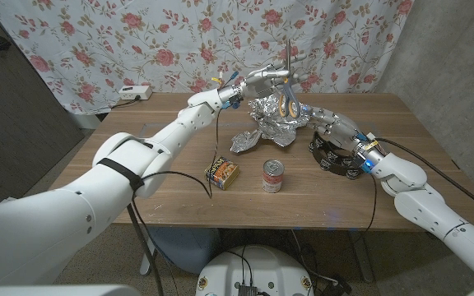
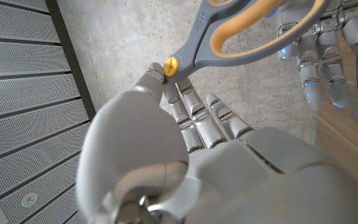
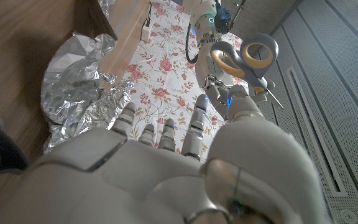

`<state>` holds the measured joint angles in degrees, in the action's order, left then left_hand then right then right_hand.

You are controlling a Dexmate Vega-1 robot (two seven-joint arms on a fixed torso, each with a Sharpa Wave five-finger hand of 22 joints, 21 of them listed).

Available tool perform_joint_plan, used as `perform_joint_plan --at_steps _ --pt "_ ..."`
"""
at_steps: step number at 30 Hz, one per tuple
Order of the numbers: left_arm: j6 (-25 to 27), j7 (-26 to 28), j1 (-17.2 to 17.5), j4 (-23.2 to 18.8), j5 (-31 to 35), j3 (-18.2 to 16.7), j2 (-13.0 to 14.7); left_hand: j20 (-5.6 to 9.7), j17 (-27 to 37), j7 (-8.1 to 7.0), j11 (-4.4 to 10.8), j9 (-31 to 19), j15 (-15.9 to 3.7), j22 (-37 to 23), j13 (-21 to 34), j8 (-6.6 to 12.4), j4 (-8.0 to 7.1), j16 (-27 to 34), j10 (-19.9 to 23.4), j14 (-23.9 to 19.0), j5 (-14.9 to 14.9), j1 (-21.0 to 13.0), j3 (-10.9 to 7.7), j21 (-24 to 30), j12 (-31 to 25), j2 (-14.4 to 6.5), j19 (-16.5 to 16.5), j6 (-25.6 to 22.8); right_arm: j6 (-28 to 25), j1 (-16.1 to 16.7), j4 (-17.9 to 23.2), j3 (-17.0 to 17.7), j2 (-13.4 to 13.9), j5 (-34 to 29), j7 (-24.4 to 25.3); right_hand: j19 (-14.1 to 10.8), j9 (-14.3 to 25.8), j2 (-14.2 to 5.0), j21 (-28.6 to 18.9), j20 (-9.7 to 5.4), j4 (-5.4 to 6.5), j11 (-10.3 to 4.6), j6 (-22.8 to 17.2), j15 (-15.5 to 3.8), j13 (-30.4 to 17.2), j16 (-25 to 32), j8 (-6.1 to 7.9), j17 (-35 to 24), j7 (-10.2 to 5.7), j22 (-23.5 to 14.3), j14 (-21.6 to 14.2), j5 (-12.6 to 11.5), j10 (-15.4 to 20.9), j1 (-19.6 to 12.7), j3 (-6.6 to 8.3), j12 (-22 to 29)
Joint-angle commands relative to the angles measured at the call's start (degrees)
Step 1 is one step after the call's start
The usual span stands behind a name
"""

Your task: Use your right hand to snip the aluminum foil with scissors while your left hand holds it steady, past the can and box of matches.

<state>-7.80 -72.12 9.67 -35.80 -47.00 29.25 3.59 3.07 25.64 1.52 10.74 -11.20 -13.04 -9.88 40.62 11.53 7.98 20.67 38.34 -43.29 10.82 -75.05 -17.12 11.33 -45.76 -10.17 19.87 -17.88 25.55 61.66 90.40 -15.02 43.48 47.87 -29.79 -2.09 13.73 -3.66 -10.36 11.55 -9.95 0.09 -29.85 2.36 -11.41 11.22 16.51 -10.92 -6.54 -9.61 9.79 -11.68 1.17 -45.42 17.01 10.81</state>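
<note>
One can (image 1: pixel 272 176), one matchbox (image 1: pixel 222 173), one scissors (image 1: pixel 286 97)

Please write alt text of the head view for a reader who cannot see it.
Two white robot arms reach over a wooden table; the left robot hand holds scissors upright above crumpled aluminum foil, with the right robot hand beside it. Nearer the camera stand a can and a box of matches.

Crumpled aluminum foil (image 1: pixel 271 125) heaped on the table's far middle, grey-and-yellow scissors (image 1: pixel 287 100) upright above it, can (image 1: pixel 272 176) and matchbox (image 1: pixel 223 173) nearer.
</note>
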Motion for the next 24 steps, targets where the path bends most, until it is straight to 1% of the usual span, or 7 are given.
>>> perform_joint_plan --at_steps 1,5,9,15,24 --pt "-2.0 -3.1 -3.0 7.8 1.2 -0.8 -2.9 0.08 0.3 0.74 0.39 -0.1 -0.79 -0.1 0.1 0.17 0.02 0.1 0.1 -0.4 0.2 -0.4 0.17 0.3 0.0 -0.1 0.6 0.0 -0.1 -0.3 -0.2 -0.5 -0.4 0.4 -0.5 -0.2 0.2 0.17 -0.3 -0.08 0.01 0.48 0.0 0.15 -0.1 0.0 -0.07 -0.1 0.39 0.0 1.8 0.1 0.2 -0.5 0.5 0.2" --pt "-2.8 -3.9 -4.4 11.3 1.9 -1.1 -4.3 0.07 0.4 0.72 0.42 -0.1 -0.79 -0.1 0.0 0.17 0.03 0.1 0.1 -0.4 0.3 -0.4 0.18 0.3 0.1 -0.1 0.7 0.0 0.1 -0.3 0.1 -0.5 -0.5 0.1 0.0 -0.4 0.3 0.29 -0.3 -0.09 0.08 0.75 -0.1 0.14 -0.1 0.0 -0.09 -0.1 0.47 0.0 1.7 0.1 0.1 -0.6 0.47 0.3" --pt "-2.9 -3.8 -5.0 12.8 2.7 -1.4 -5.0 0.09 0.4 0.76 0.43 -0.1 -0.8 -0.1 0.0 0.19 0.04 0.0 0.2 -0.3 0.3 -0.5 0.2 0.3 0.1 0.0 0.7 -0.1 -0.1 -0.3 0.3 -0.6 -0.4 0.1 0.0 -0.4 0.3 0.42 -0.3 -0.2 0.17 0.91 -0.1 0.17 -0.1 0.0 -0.1 -0.1 0.58 0.0 1.8 0.2 0.0 -0.6 0.43 0.3" --pt "-2.9 -4.0 -5.1 13.4 3.7 -1.9 -5.5 0.05 0.5 0.72 0.43 -0.1 -0.79 -0.1 0.1 0.18 0.05 0.1 0.3 -0.4 0.3 -0.5 0.26 0.3 0.1 0.0 0.7 0.0 0.0 -0.4 0.3 -0.8 -0.7 0.9 -0.9 -0.5 0.4 0.63 -0.3 -0.16 0.35 1.48 0.0 0.64 -0.1 0.1 -0.24 -0.1 0.91 0.0 1.8 0.4 -0.6 -0.7 0.34 0.1" --pt "-2.7 -5.2 -4.8 12.8 4.4 -2.2 -5.6 0.01 0.5 0.53 0.37 -0.1 -0.8 -0.1 0.1 0.18 0.04 0.1 0.3 -0.3 0.4 -0.6 0.3 0.3 0.1 0.0 0.8 0.0 0.2 -1.1 0.0 -1.2 -1.6 1.9 -2.7 -0.5 0.5 0.74 -0.3 -0.09 0.52 2.22 0.2 1.06 0.0 0.1 -0.45 -0.1 0.52 0.0 1.8 0.5 -1.5 -0.8 0.31 0.0"
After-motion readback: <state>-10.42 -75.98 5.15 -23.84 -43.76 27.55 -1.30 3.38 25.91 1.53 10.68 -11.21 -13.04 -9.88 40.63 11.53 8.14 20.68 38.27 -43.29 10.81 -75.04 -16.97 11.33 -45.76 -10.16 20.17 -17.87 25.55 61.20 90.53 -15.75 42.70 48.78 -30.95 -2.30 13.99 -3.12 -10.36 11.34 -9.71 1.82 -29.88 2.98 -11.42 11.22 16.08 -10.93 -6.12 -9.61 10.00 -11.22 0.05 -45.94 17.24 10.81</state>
